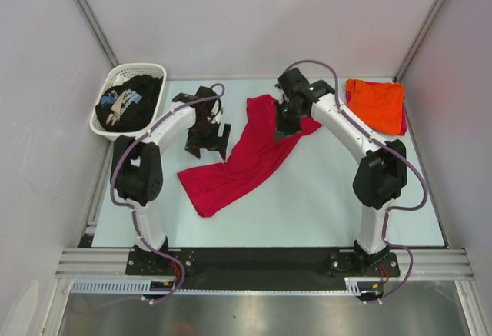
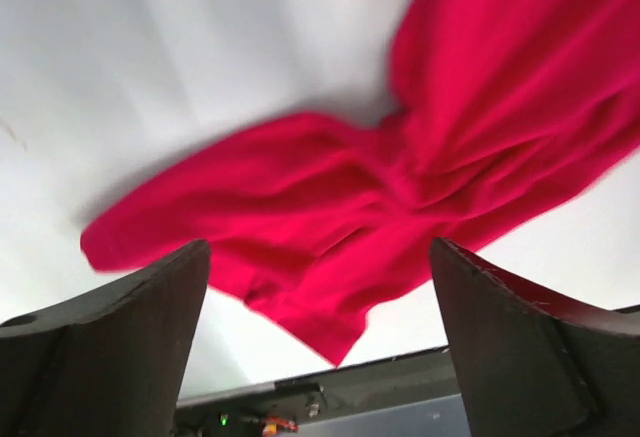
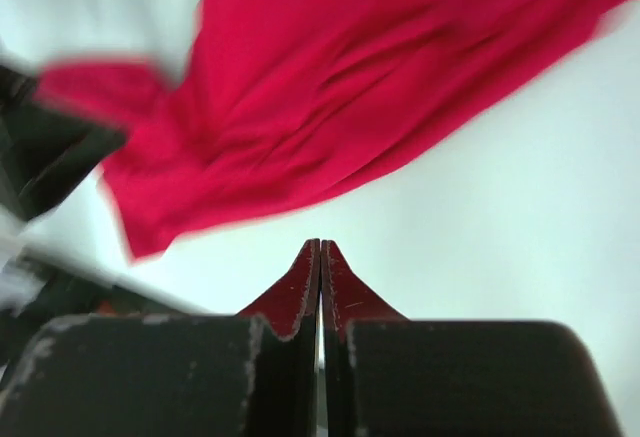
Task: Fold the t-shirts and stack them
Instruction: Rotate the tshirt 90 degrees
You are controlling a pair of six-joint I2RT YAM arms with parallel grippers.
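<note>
The crimson t-shirt (image 1: 238, 163) lies crumpled in a diagonal band across the middle of the table (image 1: 323, 197). The left end effector (image 1: 206, 132), fingers wide apart and empty, hovers just left of it. The right end effector (image 1: 286, 124) sits at the shirt's far right end, fingers pressed together on red cloth. The orange t-shirt (image 1: 375, 104) lies far right. The black t-shirt (image 1: 127, 101) fills the basket (image 1: 142, 67) far left.
</note>
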